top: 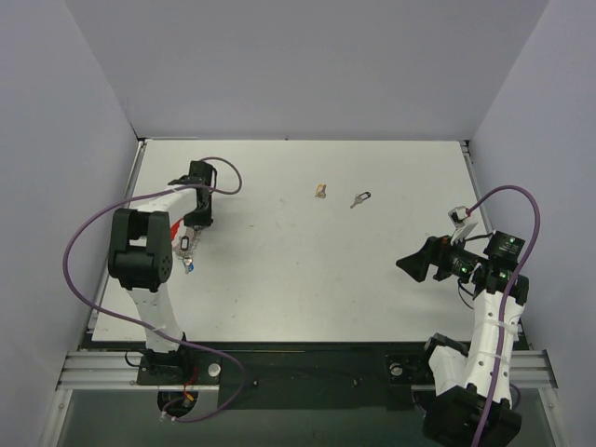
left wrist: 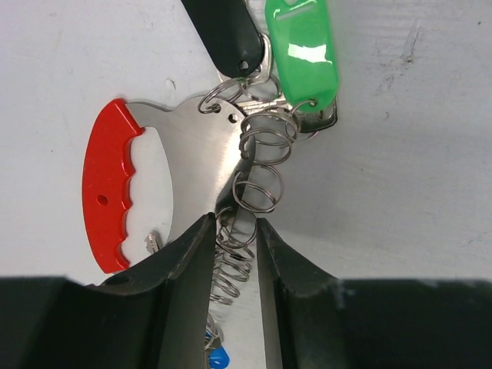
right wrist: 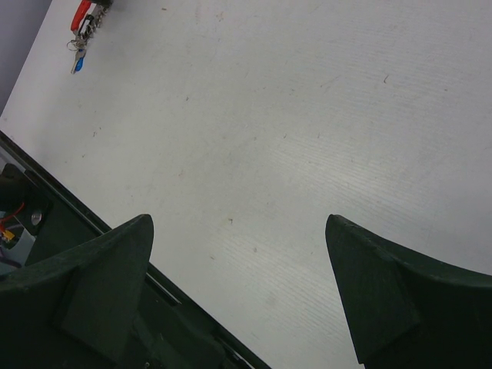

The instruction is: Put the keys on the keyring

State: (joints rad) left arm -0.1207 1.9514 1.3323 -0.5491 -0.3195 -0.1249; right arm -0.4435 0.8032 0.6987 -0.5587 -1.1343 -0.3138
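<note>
The left gripper (left wrist: pixel 234 222) straddles the coiled wire keyring (left wrist: pixel 260 163) at lower centre of the left wrist view. Its fingers sit close on either side, but a pinch cannot be told. A red-handled opener (left wrist: pixel 106 196), a black tag (left wrist: pixel 227 34) and a green tag (left wrist: pixel 302 50), whose face is glared and unreadable, hang there. A loose key (top: pixel 360 199) lies upper centre of the top view, near a tan lump (top: pixel 320 191). The right gripper (right wrist: pixel 238 224) gapes wide above the table (right wrist: pixel 307 115).
</note>
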